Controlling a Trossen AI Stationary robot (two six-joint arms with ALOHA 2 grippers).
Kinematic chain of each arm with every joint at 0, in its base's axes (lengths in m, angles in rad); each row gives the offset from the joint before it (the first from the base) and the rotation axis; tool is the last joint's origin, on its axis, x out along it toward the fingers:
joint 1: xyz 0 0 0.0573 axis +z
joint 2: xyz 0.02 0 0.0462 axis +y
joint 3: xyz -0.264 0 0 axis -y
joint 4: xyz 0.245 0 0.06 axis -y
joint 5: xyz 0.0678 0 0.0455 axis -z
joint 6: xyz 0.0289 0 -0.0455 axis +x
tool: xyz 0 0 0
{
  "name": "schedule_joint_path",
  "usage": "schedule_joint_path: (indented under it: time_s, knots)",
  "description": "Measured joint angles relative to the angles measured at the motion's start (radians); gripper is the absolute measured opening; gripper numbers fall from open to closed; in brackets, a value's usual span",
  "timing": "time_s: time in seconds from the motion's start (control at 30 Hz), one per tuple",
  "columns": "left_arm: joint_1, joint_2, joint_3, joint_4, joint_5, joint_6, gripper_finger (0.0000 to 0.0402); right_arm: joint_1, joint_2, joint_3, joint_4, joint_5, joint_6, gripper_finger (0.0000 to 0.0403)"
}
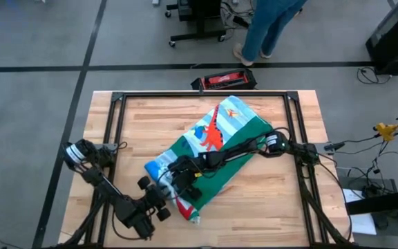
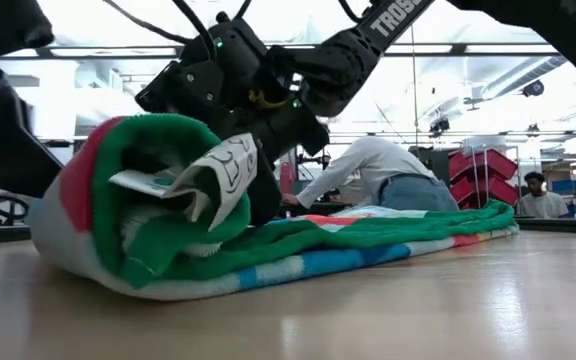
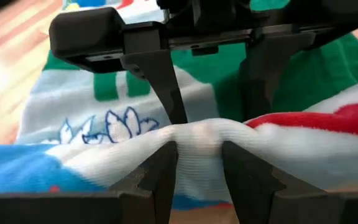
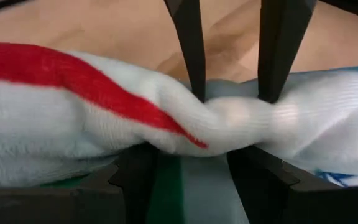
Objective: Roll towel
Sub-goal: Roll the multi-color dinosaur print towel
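In the high view, both arms cover the rolled end of the towel (image 1: pixel 216 149), so the pinched fold itself is hidden there. In the low view, the roll blocks the table behind it, and the left gripper (image 3: pixel 197 149) cannot be picked out. In the right wrist view, the right gripper (image 4: pixel 229 134) shows only partly; its fingers (image 4: pixel 188 43) run off the frame.

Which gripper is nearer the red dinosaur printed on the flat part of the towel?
Right, narrowly. Both grippers are at the towel's rolled end; the right gripper is on the roll's side facing the red dinosaur, the left gripper farther off.
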Motion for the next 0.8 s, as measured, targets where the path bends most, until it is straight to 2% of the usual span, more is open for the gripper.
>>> schedule_joint_path:
  time_s: [0.33,0.57,0.8]
  knots:
    - [0.008,0.000,-0.001,0.000,0.006,0.006,0.0116,-0.011,-0.034,0.001,-0.094,0.005,-0.037,0.0183]
    - [0.008,0.001,-0.002,0.000,0.006,0.018,0.0116,-0.015,-0.104,0.004,-0.174,0.036,-0.070,0.0183]
    - [0.009,-0.003,-0.002,0.002,0.031,0.018,0.0116,-0.055,-0.095,-0.020,-0.230,0.054,-0.059,0.0183]
